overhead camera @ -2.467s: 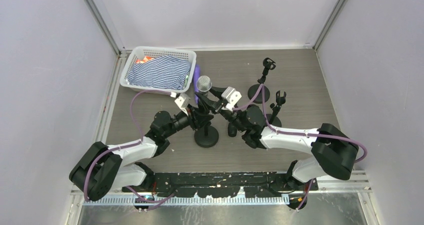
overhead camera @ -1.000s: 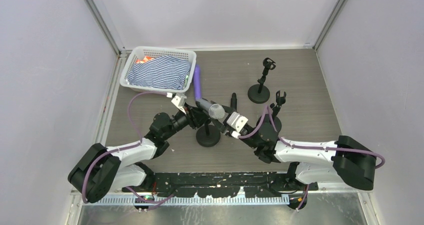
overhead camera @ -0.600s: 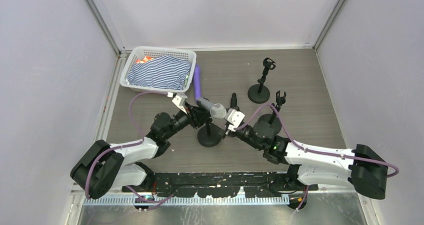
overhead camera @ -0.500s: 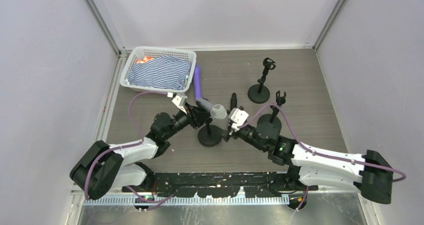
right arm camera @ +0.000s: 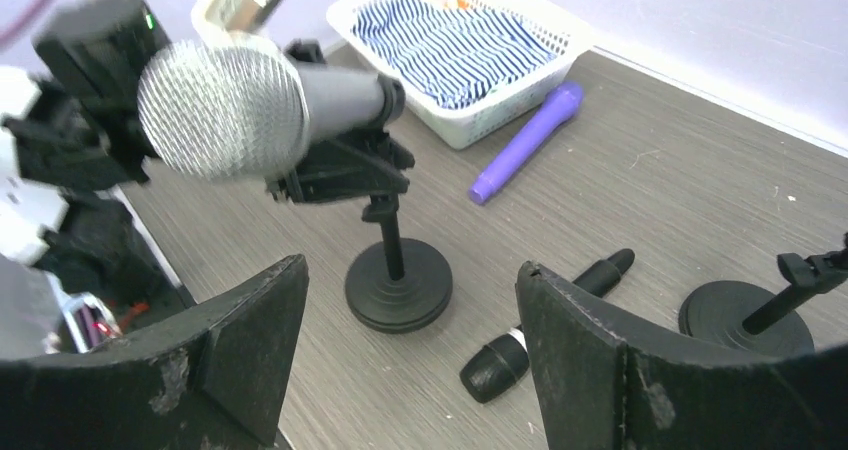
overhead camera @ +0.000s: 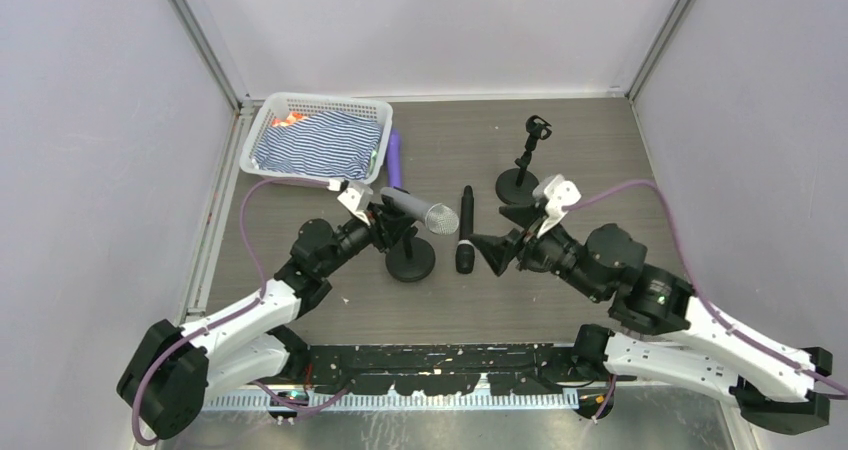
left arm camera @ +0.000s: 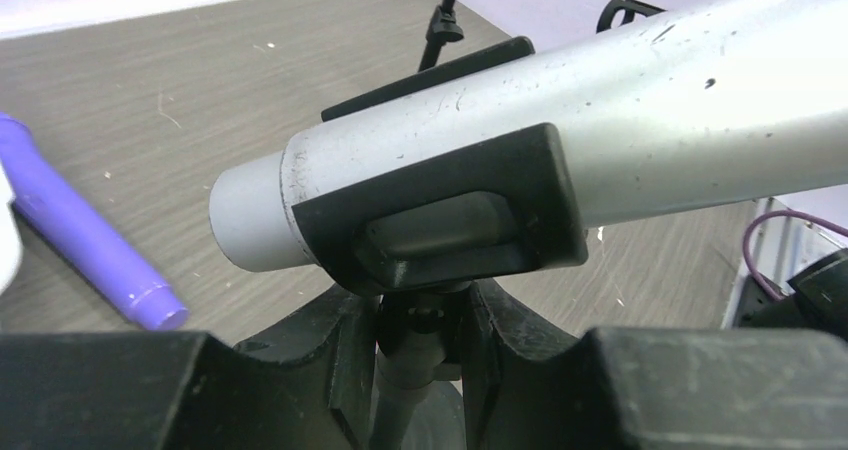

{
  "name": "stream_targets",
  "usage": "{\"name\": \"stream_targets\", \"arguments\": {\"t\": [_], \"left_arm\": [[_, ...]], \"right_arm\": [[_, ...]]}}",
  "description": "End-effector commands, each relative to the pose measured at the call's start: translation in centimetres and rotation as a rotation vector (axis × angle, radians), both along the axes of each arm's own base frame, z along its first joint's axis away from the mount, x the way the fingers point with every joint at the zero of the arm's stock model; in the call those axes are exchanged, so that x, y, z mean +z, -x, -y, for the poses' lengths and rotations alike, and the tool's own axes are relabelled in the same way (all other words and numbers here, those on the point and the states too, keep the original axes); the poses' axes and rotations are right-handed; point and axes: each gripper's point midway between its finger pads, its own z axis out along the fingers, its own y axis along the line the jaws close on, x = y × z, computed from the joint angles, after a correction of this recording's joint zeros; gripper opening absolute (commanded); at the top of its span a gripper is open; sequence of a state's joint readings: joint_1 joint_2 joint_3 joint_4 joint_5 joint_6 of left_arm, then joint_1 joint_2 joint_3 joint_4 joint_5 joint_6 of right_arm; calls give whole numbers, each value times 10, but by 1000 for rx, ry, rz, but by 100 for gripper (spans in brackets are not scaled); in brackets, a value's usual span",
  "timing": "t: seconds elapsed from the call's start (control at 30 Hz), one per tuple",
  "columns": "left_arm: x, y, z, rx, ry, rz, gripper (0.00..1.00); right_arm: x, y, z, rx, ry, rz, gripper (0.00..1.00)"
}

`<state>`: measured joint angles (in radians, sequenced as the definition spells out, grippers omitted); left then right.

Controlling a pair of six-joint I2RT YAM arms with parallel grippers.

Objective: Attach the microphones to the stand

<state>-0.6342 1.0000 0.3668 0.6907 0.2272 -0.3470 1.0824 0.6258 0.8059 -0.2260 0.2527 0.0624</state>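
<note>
A silver microphone (overhead camera: 415,210) with a mesh head (right arm camera: 222,108) sits in the clip of a black stand (overhead camera: 411,262), tilted down to the right. My left gripper (left arm camera: 420,340) is shut on that stand's neck, just under the clip (left arm camera: 440,220). Off to the right of it, my right gripper (overhead camera: 487,254) hangs open and empty above the table. A black microphone (overhead camera: 465,230) lies flat between the stand and the right gripper, and shows in the right wrist view (right arm camera: 545,315). A purple microphone (overhead camera: 393,160) lies beside the basket.
A white basket (overhead camera: 272,115) holding striped cloth stands at the back left. A second, empty stand (overhead camera: 520,175) stands at the back right. Its base (right arm camera: 745,315) shows at the right wrist view's right edge; from above, my right arm hides most of another stand.
My right gripper has opened, let go of the silver microphone and pulled back to the right. The microphone stays in the clip. The left gripper keeps its hold on the stand.
</note>
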Motion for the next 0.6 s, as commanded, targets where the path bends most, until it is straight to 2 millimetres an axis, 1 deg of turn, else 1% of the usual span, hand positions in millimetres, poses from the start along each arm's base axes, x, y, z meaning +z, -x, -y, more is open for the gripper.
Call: {"name": "stream_targets", "arguments": {"t": [0.0,0.03,0.13,0.17,0.3,0.37,0.57], "left_arm": [[61,-7,-5,45,47,172,0],[61,-9,-6,52,41,170,0],[55,-13,-8,78,23,162,0],[52,-14,-9,87,14,159,0],[38,-19,-14,119,-21,139,0],[34,-19,-14,117,-32,136,0],[27,-17,-11,104,-61,128,0]], "right_arm": [[19,4,15,-79,26,-191,80],[34,9,13,-52,26,-204,81],[46,17,3,-3,57,-272,84],[54,19,1,3,38,-285,84],[70,11,-7,-45,-22,-337,87],[71,6,-11,-74,-30,-361,87],[61,-8,-31,-117,-17,-410,88]]}}
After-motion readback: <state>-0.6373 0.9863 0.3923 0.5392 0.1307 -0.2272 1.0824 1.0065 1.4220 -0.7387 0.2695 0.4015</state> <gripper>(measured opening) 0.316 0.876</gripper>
